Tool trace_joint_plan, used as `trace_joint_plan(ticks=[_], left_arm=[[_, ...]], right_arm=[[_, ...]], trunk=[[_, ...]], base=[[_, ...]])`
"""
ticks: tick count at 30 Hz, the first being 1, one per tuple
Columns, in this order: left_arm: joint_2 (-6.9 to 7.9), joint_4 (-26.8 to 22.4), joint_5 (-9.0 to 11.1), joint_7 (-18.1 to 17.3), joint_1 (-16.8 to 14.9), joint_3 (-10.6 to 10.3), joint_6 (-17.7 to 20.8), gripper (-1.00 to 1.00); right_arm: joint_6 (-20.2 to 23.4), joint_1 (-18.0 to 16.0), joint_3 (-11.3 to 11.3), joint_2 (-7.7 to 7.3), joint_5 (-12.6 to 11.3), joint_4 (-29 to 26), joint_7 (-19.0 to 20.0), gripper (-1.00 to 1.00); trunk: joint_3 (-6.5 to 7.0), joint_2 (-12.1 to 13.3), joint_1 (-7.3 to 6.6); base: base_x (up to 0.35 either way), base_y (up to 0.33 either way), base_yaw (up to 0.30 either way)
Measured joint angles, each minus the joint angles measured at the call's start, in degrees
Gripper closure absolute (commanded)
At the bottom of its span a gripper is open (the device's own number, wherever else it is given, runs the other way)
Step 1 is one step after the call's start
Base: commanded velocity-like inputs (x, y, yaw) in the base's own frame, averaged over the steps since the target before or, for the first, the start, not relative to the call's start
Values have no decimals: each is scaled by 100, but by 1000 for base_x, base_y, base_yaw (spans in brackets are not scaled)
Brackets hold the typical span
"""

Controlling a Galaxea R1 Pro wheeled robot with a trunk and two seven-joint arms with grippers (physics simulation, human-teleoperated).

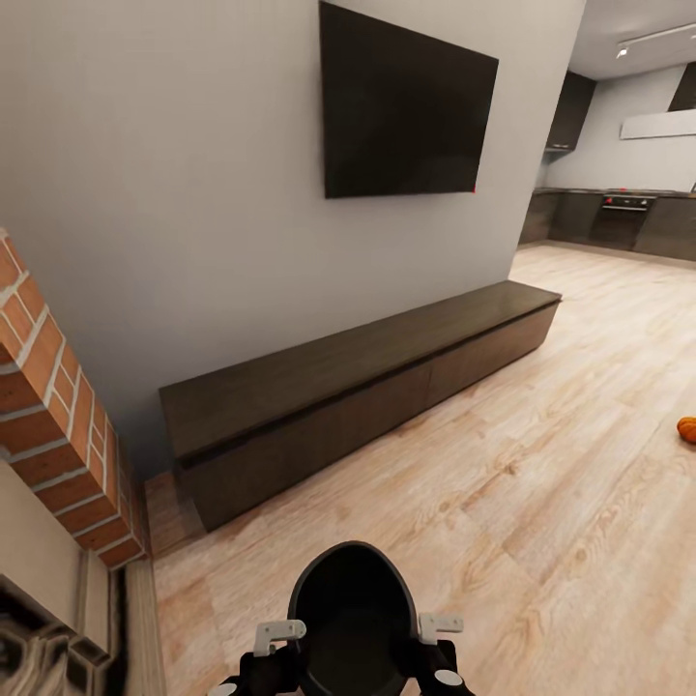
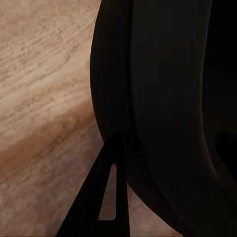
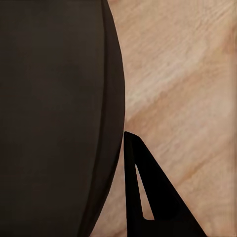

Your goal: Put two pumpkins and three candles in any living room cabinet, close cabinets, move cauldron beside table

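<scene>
The cauldron (image 1: 354,604), black and open-topped, is sitting at the bottom centre of the head view, pinched by its rim between the left hand (image 1: 275,638) and the right hand (image 1: 435,633), each pressing on one side. The cabinet (image 1: 367,387) is running closed along the wall at mid-frame, under the TV (image 1: 406,101). A pumpkin (image 1: 687,428) is lying on the plank floor (image 1: 541,503) at the right edge.

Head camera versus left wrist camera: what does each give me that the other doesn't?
Head view alone: the closed cabinet along the wall, the TV above it, the brick fireplace, a pumpkin on the floor at far right, and the kitchen beyond. Left wrist view alone: a close look at one dark finger against the cauldron's wall. Shared: the black cauldron and wood-plank floor.
</scene>
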Motion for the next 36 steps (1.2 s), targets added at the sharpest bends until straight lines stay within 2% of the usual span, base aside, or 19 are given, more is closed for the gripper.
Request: trace_joint_plan(ticks=[36], left_arm=[[-6,7,4,-2,0,7,0,100]], right_arm=[[29,2,7,-8,2,-20,7,100]], trunk=[[646,1444,-791]], base=[[0,0,0]])
